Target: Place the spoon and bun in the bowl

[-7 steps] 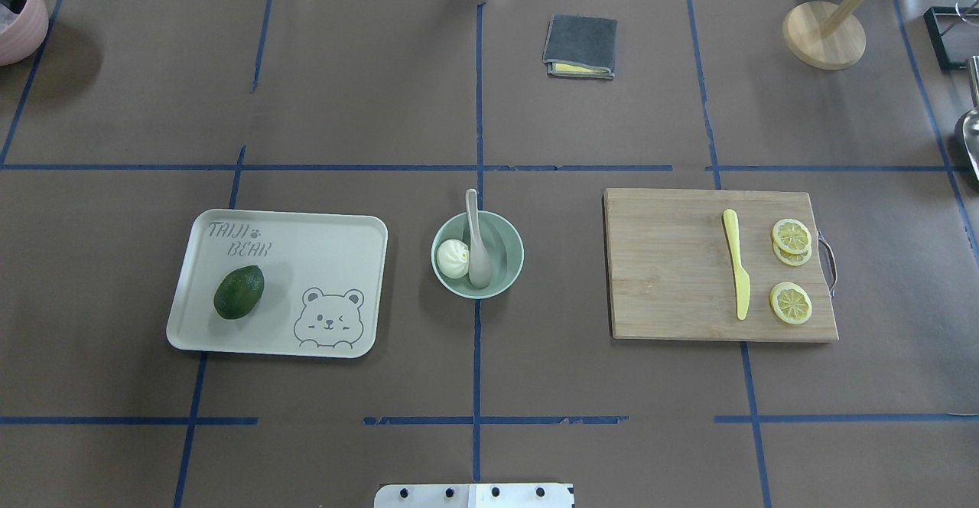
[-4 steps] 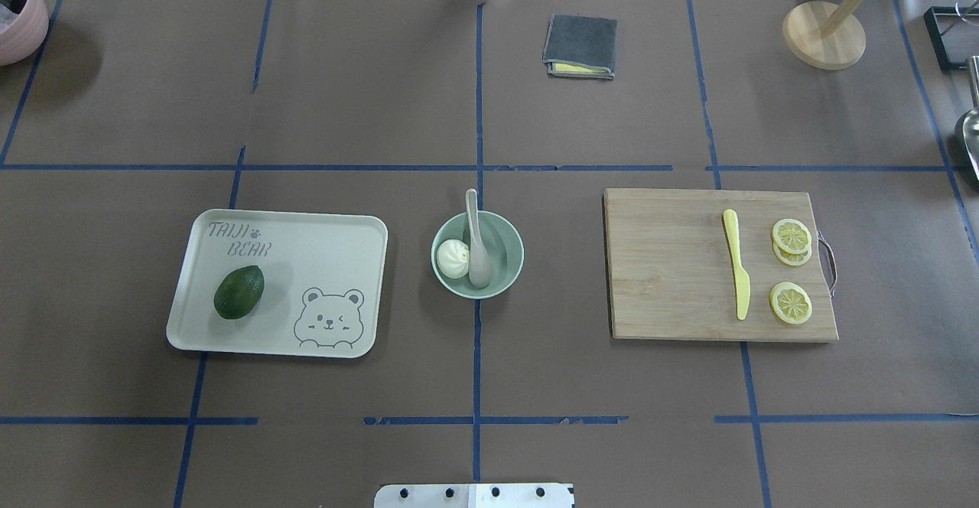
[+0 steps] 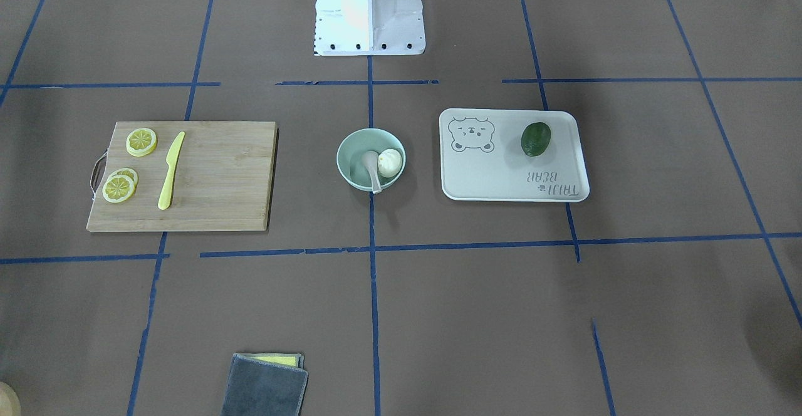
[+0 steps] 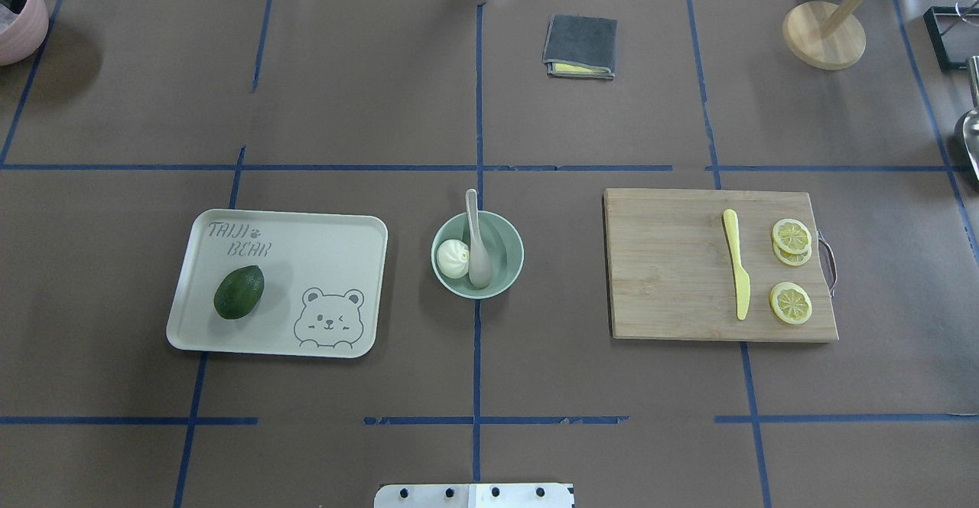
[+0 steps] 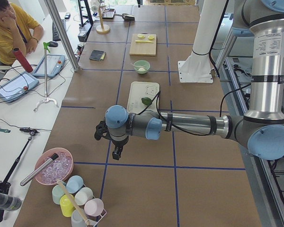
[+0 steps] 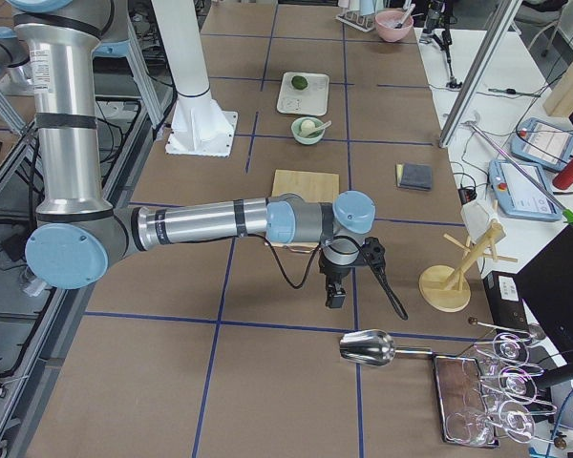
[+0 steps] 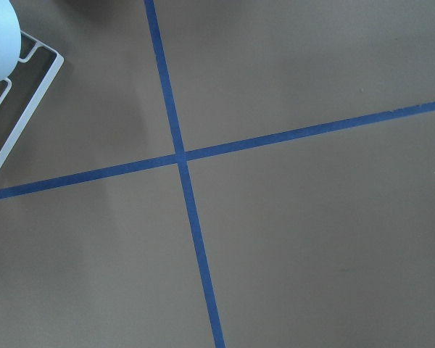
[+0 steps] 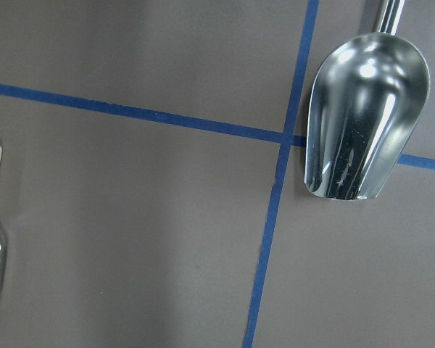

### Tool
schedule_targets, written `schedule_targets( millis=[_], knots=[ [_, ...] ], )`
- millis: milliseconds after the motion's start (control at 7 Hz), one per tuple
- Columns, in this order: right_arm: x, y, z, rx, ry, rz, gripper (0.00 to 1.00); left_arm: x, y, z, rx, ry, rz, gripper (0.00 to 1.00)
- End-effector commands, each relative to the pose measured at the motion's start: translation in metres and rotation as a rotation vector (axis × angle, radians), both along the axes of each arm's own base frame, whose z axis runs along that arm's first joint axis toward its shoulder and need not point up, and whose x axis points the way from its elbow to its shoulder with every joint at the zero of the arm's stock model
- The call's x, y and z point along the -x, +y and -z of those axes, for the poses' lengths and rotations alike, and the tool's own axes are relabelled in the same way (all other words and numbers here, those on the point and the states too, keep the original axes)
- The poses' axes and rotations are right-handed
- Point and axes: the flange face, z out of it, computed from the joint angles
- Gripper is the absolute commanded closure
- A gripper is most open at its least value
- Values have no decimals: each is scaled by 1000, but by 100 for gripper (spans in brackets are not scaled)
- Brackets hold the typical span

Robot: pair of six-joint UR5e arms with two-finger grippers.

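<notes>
1. Left gripper [image 5: 117,152]: it shows only in the left side view, hanging over bare table covering. Whether its fingers are spread or pressed together cannot be told.
2. Right gripper [image 6: 335,298]: it shows only in the right side view, so its state likewise cannot be told. A metal scoop [image 8: 366,116] lies near it.
3. The task's things sit well apart from both grippers, between them at mid-table. The bowl [image 4: 508,248] holds the spoon [image 4: 476,244], scoop down inside and handle leaning over the rim away from the robot base. The bun [image 4: 452,258] lies in the bowl, touching the spoon on the left gripper's side.
4. Judgement: both items are in the bowl, so the task appears complete. No further pick is called for; the next move need only keep both arms clear of the bowl.
5. Writing: the tray [image 4: 321,240], on the left gripper's side of the bowl, reads "TAIJI BEAR" above a bear face. The label on the left arm is too small to read.
</notes>
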Motion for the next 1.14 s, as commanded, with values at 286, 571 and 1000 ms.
schedule_targets(
  millis=[286, 571, 1000],
  knots=[
    [1, -1, 3, -2, -17, -1, 0, 29, 2, -1, -2, -25, 57, 0],
    [0, -1, 4, -6, -16, -1, 0, 50, 9, -12, 98, -33, 104, 0],
    [0, 0, 6, -7, -20, -1, 0, 50, 14, -14, 164, -25, 160, 0]
  ],
)
